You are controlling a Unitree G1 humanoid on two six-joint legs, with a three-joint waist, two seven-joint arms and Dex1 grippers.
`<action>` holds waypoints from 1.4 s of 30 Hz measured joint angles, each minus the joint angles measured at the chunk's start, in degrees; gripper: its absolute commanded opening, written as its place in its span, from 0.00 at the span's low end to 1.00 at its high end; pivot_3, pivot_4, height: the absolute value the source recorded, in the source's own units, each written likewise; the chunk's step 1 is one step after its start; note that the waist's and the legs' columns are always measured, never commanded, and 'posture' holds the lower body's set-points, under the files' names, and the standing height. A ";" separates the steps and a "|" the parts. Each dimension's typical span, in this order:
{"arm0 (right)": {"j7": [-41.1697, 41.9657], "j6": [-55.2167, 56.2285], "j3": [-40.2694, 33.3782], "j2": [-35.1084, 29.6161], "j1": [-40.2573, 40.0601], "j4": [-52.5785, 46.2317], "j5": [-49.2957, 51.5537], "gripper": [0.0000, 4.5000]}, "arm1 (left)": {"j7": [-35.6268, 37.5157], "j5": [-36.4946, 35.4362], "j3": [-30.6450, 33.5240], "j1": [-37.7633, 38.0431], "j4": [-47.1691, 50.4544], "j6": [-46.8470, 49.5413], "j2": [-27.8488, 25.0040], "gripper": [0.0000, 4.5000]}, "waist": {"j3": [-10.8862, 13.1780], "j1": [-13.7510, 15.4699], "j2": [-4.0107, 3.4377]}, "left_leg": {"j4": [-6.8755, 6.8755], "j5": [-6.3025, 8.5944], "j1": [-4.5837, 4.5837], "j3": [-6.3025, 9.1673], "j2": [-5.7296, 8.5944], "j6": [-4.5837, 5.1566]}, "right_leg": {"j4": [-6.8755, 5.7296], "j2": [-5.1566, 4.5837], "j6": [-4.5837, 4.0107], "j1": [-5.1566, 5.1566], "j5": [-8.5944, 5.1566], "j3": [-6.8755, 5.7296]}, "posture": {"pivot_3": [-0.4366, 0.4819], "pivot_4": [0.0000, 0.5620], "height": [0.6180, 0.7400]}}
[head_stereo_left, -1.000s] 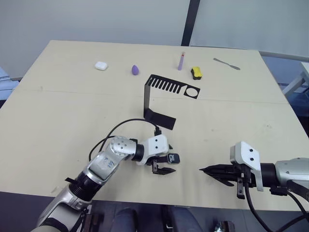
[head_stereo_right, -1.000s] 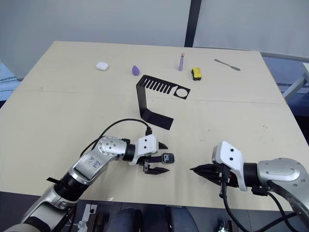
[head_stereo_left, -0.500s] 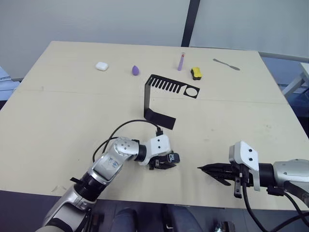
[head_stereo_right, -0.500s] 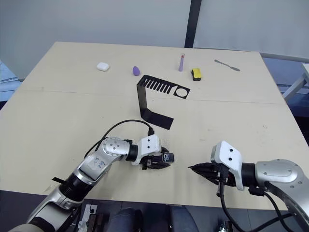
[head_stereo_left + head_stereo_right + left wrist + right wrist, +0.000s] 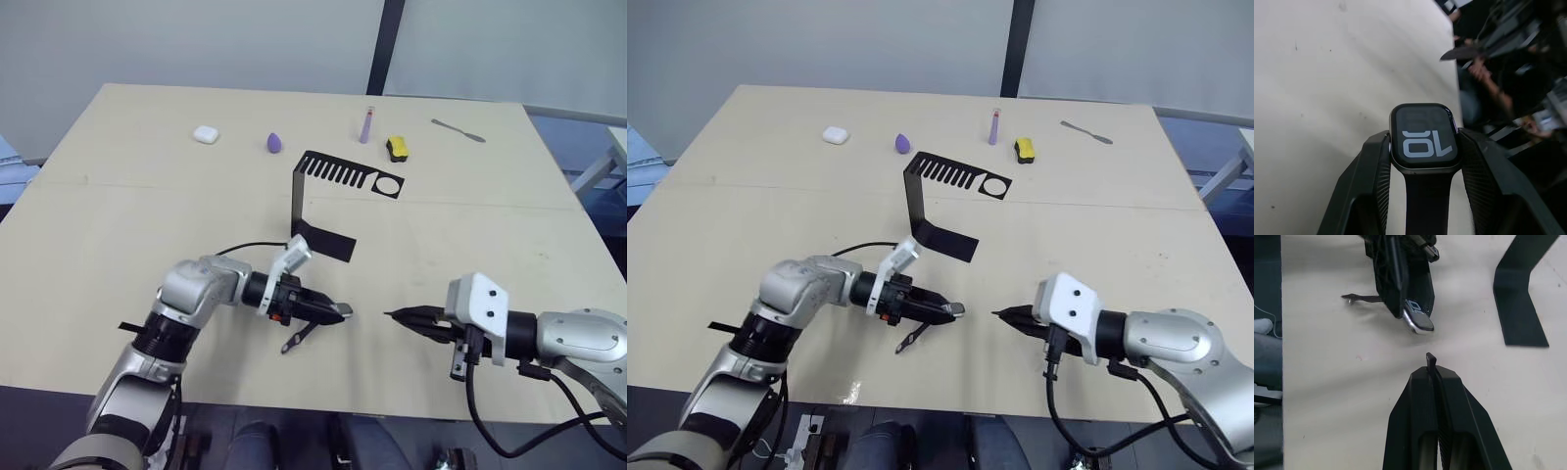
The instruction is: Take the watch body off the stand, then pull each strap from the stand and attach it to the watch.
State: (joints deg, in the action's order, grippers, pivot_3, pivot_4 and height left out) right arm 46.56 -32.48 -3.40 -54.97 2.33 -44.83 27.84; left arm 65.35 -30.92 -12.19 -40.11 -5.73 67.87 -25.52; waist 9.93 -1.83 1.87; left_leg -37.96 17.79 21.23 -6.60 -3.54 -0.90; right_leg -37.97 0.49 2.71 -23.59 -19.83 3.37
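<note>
**Watch body clamped in left gripper, one strap on it, second strap pinched in right**

While the stand [image 5: 323,201] sits bare at mid-surface, both grippers work near the front edge of the surface [image 5: 118,225].

Head views: left gripper [image 5: 331,311] points right, fingers clenched on the watch body [image 5: 954,309], held just above the surface. One strap [image 5: 299,336] hangs from the watch toward the near side, its end on or close to the surface. Right gripper [image 5: 396,316] points left at the watch, tips near it but apart. Along the far side, left to right: white case [image 5: 205,134], purple teardrop [image 5: 273,143], purple tube [image 5: 367,123], yellow-and-black block [image 5: 397,148], grey spatula [image 5: 459,129].

Left wrist view: watch body [image 5: 1423,138] gripped by its two sides between the black fingers [image 5: 1371,181], screen showing pale digits. Attached strap [image 5: 1426,203] runs back from the case between the fingers.

Right wrist view: right gripper [image 5: 1436,382] fingers pressed together on a thin black strap [image 5: 1431,360], its tip poking past them. Ahead, the left gripper [image 5: 1418,316] with the watch body [image 5: 1419,319]; stand base [image 5: 1520,308] off to one side.
</note>
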 measured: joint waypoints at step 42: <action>-2.12 3.65 15.04 7.60 12.24 2.93 -20.09 0.00 | -2.26 -5.93 5.62 -2.31 -8.22 6.35 0.65 0.35 | 0.00 0.06 0.00 | -0.13 0.00 0.04 -0.01 0.00 -0.02 | -0.22 -0.04 -0.06 -0.09 -0.03 -0.01 | 0.48 0.27 1.00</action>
State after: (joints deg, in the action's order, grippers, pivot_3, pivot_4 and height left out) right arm 44.44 -28.83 11.65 -47.38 14.57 -41.89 7.75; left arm 63.10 -36.85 -6.56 -42.42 -13.95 74.21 -24.88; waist 9.93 -1.76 1.87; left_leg -38.09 17.79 21.27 -6.61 -3.53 -0.91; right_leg -38.19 0.46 2.64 -23.68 -19.86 3.36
